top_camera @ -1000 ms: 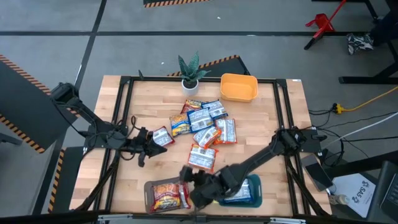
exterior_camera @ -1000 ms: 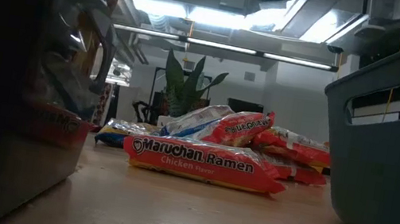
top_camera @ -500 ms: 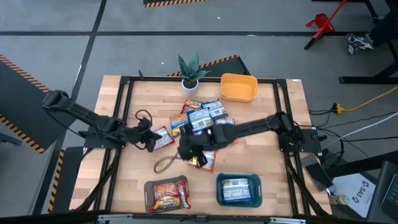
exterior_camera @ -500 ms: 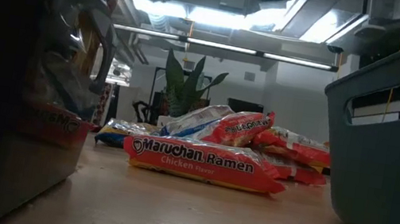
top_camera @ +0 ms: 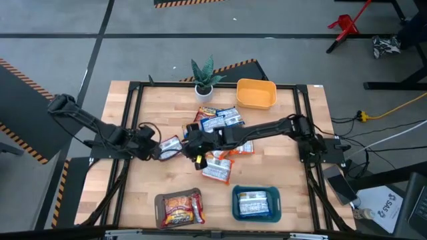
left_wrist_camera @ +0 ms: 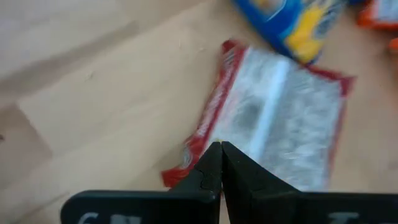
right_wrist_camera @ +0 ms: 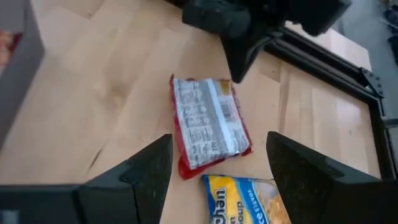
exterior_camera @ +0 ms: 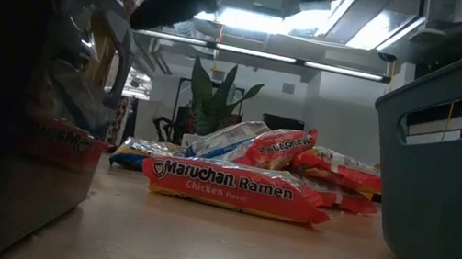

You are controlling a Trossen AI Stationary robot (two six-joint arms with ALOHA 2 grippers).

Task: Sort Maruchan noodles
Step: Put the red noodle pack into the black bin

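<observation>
**Both grippers at one red packet**

I see the left gripper (top_camera: 155,151) with fingers pressed together, empty, its tips right at the edge of a face-down red packet (top_camera: 171,146) lying flat on the table (top_camera: 287,180). My right gripper (top_camera: 193,145) hangs just beside that packet, jaws spread wide, holding nothing. Remaining noodles (top_camera: 220,137) sit heaped mid-table; the brown tray (top_camera: 177,208) and teal tray (top_camera: 256,204) each hold packets.
</observation>
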